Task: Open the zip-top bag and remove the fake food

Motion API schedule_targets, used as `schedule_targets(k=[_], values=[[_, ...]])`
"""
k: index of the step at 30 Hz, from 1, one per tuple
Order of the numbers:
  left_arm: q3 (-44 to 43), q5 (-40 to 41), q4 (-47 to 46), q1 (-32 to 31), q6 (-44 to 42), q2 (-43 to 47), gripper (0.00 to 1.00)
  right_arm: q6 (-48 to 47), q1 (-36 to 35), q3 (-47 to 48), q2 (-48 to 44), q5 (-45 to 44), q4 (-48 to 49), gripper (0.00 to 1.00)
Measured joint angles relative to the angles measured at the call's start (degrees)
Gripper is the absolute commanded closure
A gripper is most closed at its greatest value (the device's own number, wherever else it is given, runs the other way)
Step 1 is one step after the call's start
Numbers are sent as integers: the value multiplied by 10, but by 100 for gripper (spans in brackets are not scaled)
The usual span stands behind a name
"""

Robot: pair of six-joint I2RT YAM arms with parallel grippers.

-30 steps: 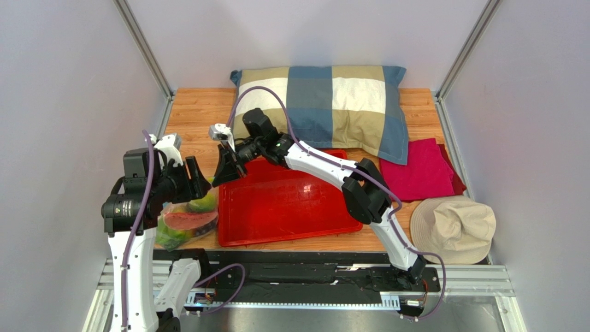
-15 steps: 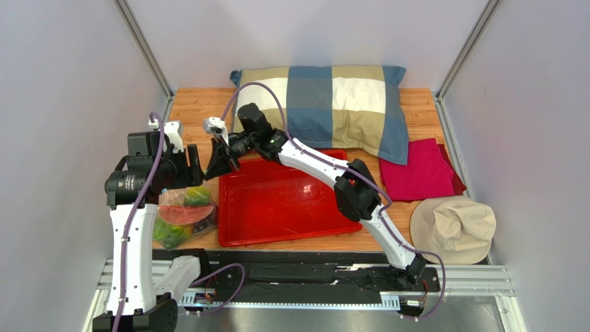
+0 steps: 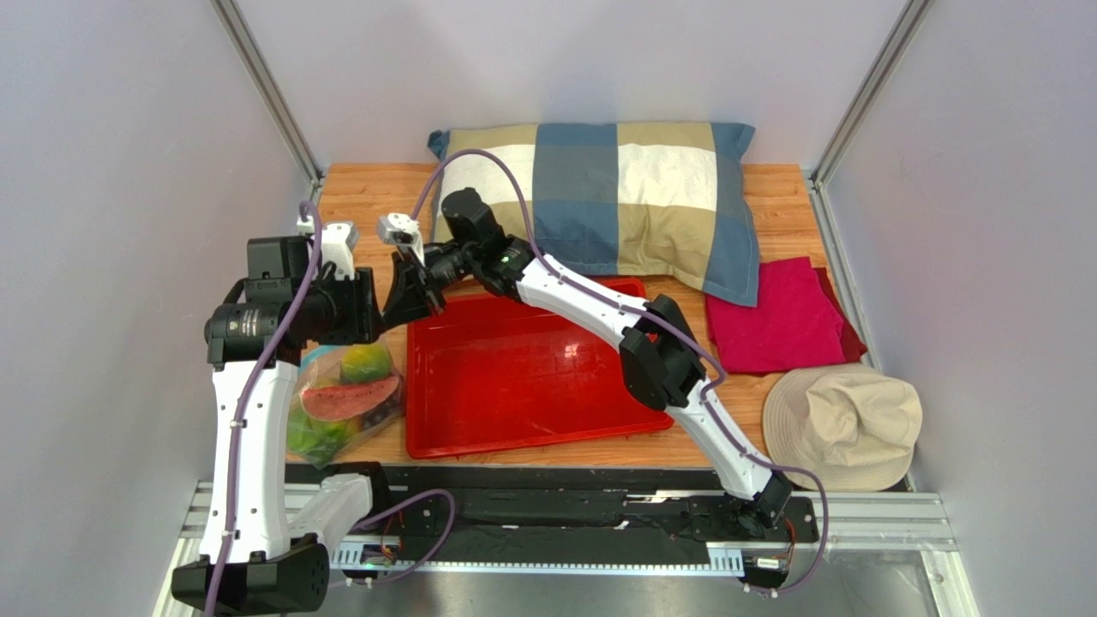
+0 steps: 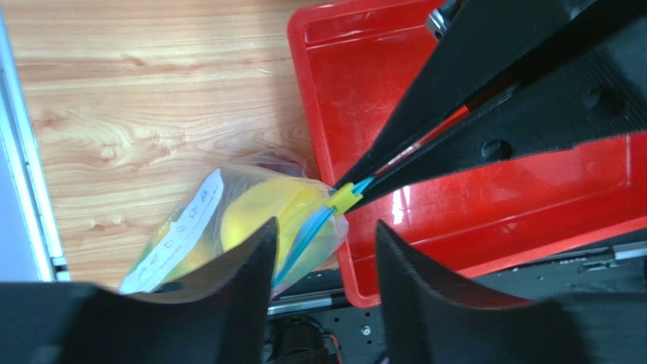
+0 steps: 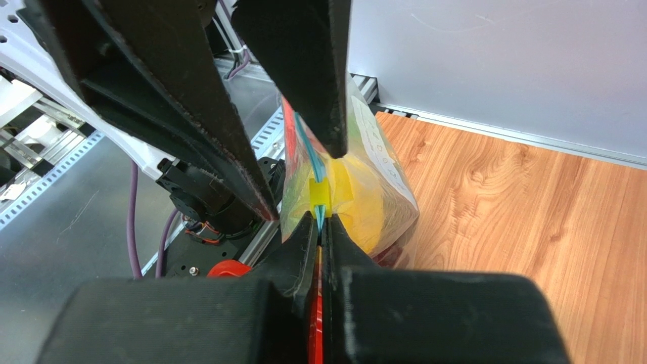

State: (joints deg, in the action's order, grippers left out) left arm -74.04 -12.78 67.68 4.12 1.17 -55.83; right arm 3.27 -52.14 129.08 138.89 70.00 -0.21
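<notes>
The zip-top bag (image 3: pixel 322 424) lies at the table's near-left corner, beside the red tray (image 3: pixel 541 373), with one top corner raised. Inside it are fake food pieces: a pink-red slice (image 3: pixel 345 401), a green piece and a yellow fruit (image 4: pixel 254 212). My right gripper (image 3: pixel 399 306) is shut on the blue zip strip (image 4: pixel 304 239), right next to the yellow slider (image 4: pixel 345 199), as the right wrist view shows (image 5: pixel 320 227). My left gripper (image 3: pixel 374 309) is open. Its fingers (image 4: pixel 250 265) straddle the strip near the slider without gripping it.
A checked pillow (image 3: pixel 605 193) lies at the back. A red cloth (image 3: pixel 779 315) and a beige hat (image 3: pixel 843 424) lie at the right. Grey walls close in both sides. The table's metal near edge runs just below the bag.
My left gripper has moved away from the near edge, up to the right gripper, uncovering more of the bag. My right gripper has shifted a little left and back.
</notes>
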Motion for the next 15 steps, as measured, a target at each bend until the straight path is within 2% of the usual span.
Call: schedule_targets(k=[1,3,4,10,11,13,14,15], values=[[5,-4,0,0,2,3,65,0,1,0,0,0,0,100],[11,-3,0,0,6,11,83,1,2,0,0,0,0,100],[13,-2,0,0,12,17,99,2,3,0,0,0,0,100],[19,22,3,0,28,39,100,37,3,-2,0,-2,14,85],[21,26,3,0,29,41,100,47,4,-7,0,-3,26,79],[22,29,3,0,32,44,100,79,5,-33,-6,-3,63,73],[22,28,3,0,33,46,100,98,5,-54,-10,-3,86,65],[22,28,3,0,35,47,100,115,5,-69,-12,-2,104,63]])
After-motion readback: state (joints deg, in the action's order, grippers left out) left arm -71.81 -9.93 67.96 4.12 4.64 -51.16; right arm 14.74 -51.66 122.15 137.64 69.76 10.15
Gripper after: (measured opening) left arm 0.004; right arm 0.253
